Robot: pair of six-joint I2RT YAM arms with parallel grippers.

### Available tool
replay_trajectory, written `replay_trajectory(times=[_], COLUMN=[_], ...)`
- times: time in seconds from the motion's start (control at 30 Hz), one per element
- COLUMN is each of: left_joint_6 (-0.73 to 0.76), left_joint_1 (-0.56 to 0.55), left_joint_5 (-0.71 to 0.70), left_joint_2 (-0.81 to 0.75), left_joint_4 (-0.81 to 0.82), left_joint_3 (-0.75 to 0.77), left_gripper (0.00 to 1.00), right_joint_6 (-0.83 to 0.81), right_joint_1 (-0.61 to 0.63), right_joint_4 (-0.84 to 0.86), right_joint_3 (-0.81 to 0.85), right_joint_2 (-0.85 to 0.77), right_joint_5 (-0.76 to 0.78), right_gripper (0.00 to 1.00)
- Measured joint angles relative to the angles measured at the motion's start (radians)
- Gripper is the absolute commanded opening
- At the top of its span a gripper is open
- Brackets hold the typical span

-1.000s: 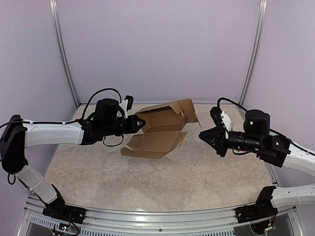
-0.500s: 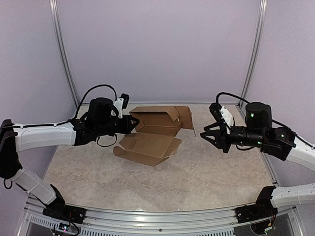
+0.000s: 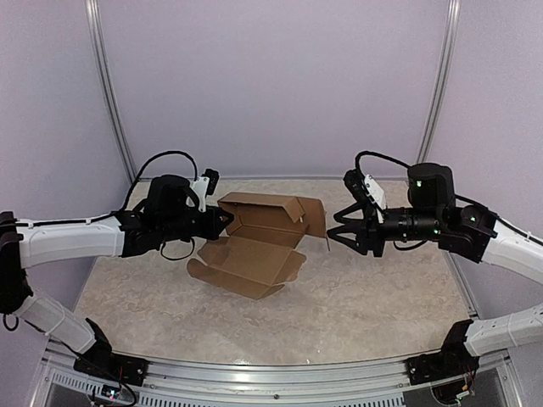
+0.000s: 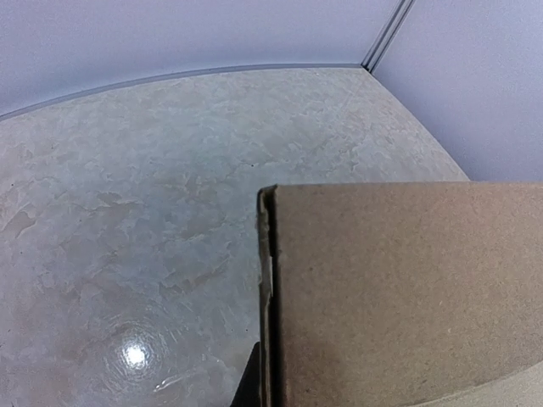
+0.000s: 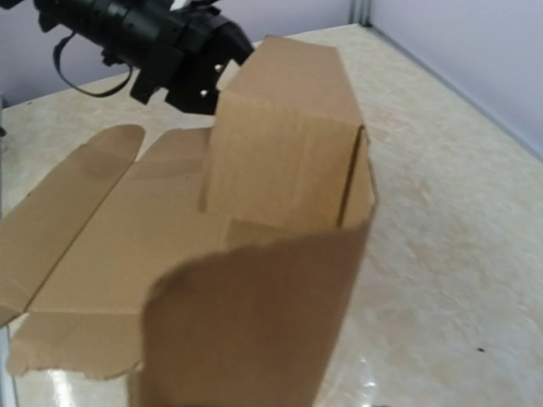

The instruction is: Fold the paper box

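The paper box (image 3: 259,233) is plain brown cardboard, half folded, with its back walls raised and a flat front panel with rounded tabs (image 3: 242,264) tilted off the table. My left gripper (image 3: 224,219) is shut on the box's left wall. In the left wrist view that wall (image 4: 399,297) fills the lower right, with a dark fingertip (image 4: 248,386) beside its edge. My right gripper (image 3: 337,229) stands open just right of the box's right end flap (image 3: 316,217). In the right wrist view this flap (image 5: 254,331) hides my right fingers, and the left gripper (image 5: 216,72) shows behind the box.
The marbled table (image 3: 365,297) is walled by pale purple panels. Metal frame posts (image 3: 106,93) (image 3: 437,93) rise at the back corners. A metal rail (image 3: 254,373) runs along the near edge.
The left arm has drawn the box leftward and turned it. The right gripper has opened and moved left and up toward the box's right end flap.
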Motion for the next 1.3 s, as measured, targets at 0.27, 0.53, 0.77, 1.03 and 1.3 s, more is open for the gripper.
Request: replay_trajectory(times=[0.27,0.53,0.77,1.03,1.3], left_joint_6=[0.021,0.028,0.027,0.024,0.005], left_joint_1=[-0.022,-0.058,-0.086,-0.103,-0.120], left_joint_5=[-0.046,-0.103,-0.138,-0.195,-0.266], left_joint_2=[-0.010,-0.012,-0.014,-0.021,-0.016], left_joint_4=[-0.009,-0.023,-0.027,-0.050,-0.095], left_joint_3=[-0.003,-0.003,-0.003,-0.003,0.012], left_gripper=[0.00,0.00,0.00,0.00,0.00], right_joint_6=[0.004,0.030,0.052,0.058,0.095], right_joint_1=[0.000,0.000,0.010,0.071,0.138], right_joint_4=[0.037,0.090,0.137,0.168,0.239], right_joint_3=[0.013,0.026,0.027,0.027,0.027], right_joint_2=[0.071,0.135,0.178,0.218,0.272], right_joint_5=[-0.060,-0.089,-0.085,0.002,0.171], right_gripper=[0.46,0.46,0.46,0.49,0.49])
